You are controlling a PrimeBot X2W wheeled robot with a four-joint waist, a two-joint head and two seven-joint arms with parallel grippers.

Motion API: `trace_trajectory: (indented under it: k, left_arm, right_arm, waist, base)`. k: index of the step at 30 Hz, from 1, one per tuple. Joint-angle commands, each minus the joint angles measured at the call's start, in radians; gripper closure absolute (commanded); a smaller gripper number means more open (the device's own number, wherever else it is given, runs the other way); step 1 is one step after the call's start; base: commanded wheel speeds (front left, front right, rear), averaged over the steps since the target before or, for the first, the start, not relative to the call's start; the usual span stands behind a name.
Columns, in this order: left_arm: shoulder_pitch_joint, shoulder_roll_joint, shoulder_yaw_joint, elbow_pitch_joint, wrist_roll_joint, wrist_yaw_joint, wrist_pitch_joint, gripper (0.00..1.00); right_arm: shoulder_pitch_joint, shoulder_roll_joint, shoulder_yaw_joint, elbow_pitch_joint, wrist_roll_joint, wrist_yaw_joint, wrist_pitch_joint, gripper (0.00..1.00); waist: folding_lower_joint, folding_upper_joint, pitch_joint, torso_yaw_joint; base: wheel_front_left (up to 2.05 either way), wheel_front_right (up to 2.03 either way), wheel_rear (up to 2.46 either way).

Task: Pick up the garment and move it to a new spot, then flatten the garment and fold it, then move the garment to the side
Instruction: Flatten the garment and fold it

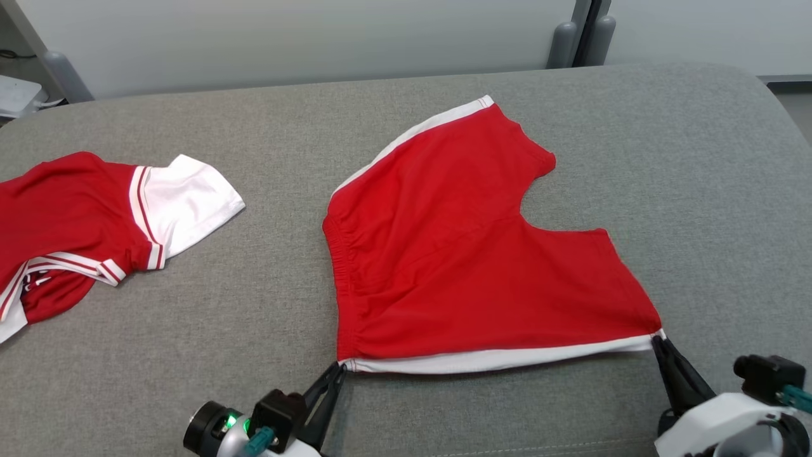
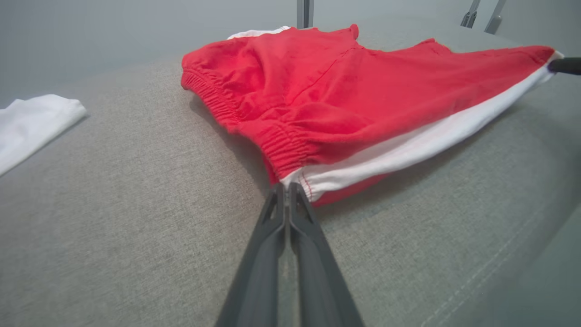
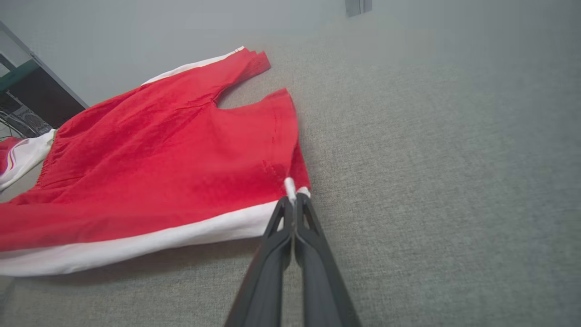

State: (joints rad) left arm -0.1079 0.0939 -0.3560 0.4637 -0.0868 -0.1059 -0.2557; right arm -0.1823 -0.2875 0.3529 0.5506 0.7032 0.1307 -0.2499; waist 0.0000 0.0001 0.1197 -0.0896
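Red shorts (image 1: 457, 254) lie spread mid-way across the grey table (image 1: 190, 355). The left gripper (image 1: 340, 368) jaws pinch the waistband corner, and the right gripper (image 1: 658, 341) jaws pinch the hem corner. A red-and-white shirt (image 1: 76, 222) is cut off at the left edge.

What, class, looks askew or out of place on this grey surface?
The red shorts with white side stripes sit skewed, legs splayed apart, near edge raised off the grey fabric surface. A red-and-white jersey lies rumpled at the left.

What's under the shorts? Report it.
Grey cushion shows beneath the shorts' near edge, held by the left gripper and right gripper. Anything under the rest is covered.
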Motion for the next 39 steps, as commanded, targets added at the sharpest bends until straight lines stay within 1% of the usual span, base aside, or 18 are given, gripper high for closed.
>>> trace_trajectory:
  k: [1, 8, 11, 15, 19, 21, 23, 26, 29, 32, 33, 39]
  left_arm:
    - [0.001, 0.019, 0.023, -0.032, 0.015, -0.004, -0.006, 1.0]
    - [0.07, 0.06, -0.018, -0.165, -0.015, -0.017, 0.004, 1.0]
    - [0.097, 0.094, -0.051, -0.272, -0.016, -0.02, 0.022, 1.0]
    - [0.153, 0.136, -0.077, -0.431, -0.03, -0.022, 0.077, 1.0]
    - [0.207, 0.163, -0.09, -0.562, -0.076, -0.023, 0.169, 1.0]
    - [0.217, 0.163, -0.097, -0.612, -0.12, -0.023, 0.201, 1.0]
    - [0.212, 0.158, -0.102, -0.636, -0.167, -0.024, 0.201, 1.0]
    - [0.184, 0.139, -0.118, -0.617, -0.249, -0.024, 0.19, 1.0]
    - [0.128, 0.124, -0.137, -0.57, -0.333, -0.024, 0.172, 1.0]
    - [0.068, 0.109, -0.13, -0.511, -0.402, -0.024, 0.165, 1.0]
    - [0.068, 0.109, -0.13, -0.511, -0.402, -0.024, 0.165, 1.0]
    - [-0.051, 0.077, -0.089, -0.386, -0.465, -0.024, 0.174, 1.0]
  right_arm:
    - [0.03, -0.023, 0.0, -0.041, -0.014, 0.0, -0.012, 1.0]
    - [0.148, -0.051, -0.078, -0.192, -0.056, 0.0, -0.012, 1.0]
    - [0.202, -0.067, -0.115, -0.254, -0.061, 0.0, -0.012, 1.0]
    - [0.299, -0.088, -0.185, -0.356, -0.067, 0.0, -0.012, 1.0]
    - [0.397, -0.097, -0.25, -0.449, -0.063, 0.0, -0.012, 1.0]
    - [0.415, -0.098, -0.255, -0.477, -0.045, 0.0, -0.012, 1.0]
    - [0.396, -0.108, -0.239, -0.492, -0.031, 0.0, -0.009, 1.0]
    - [0.32, -0.109, -0.216, -0.469, -0.026, 0.0, 0.007, 1.0]
    - [0.211, -0.099, -0.191, -0.41, -0.041, 0.0, 0.029, 1.0]
    - [0.086, -0.084, -0.187, -0.335, -0.059, 0.0, 0.039, 1.0]
    - [0.086, -0.084, -0.187, -0.335, -0.059, 0.0, 0.039, 1.0]
    - [-0.166, -0.055, -0.169, -0.151, -0.084, 0.0, 0.066, 1.0]
  waist:
    - [0.0, -0.0001, -0.005, -0.003]
    - [0.0, -0.0001, -0.016, -0.01]
    - [0.0, -0.0001, -0.02, -0.004]
    - [0.0, -0.0001, -0.024, 0.007]
    - [0.0, -0.0001, -0.018, 0.014]
    - [0.0, -0.0001, -0.011, 0.014]
    - [0.0, -0.0001, -0.002, 0.013]
    - [0.0, -0.0001, 0.014, 0.016]
    - [0.0, -0.0001, 0.036, 0.026]
    - [0.0, -0.0001, 0.058, 0.039]
    - [0.0, -0.0001, 0.058, 0.039]
    - [0.0, -0.0001, 0.101, 0.071]
  base:
    - [0.0, 0.0, 0.0]
    - [0.0, 0.0, 0.0]
    - [0.0, 0.0, 0.0]
    - [0.0, 0.0, 0.0]
    - [0.0, 0.0, 0.0]
    - [0.0, 0.0, 0.0]
    - [0.0, 0.0, 0.0]
    - [0.0, 0.0, 0.0]
    - [0.0, 0.0, 0.0]
    - [0.0, 0.0, 0.0]
    - [0.0, 0.0, 0.0]
    - [0.0, 0.0, 0.0]
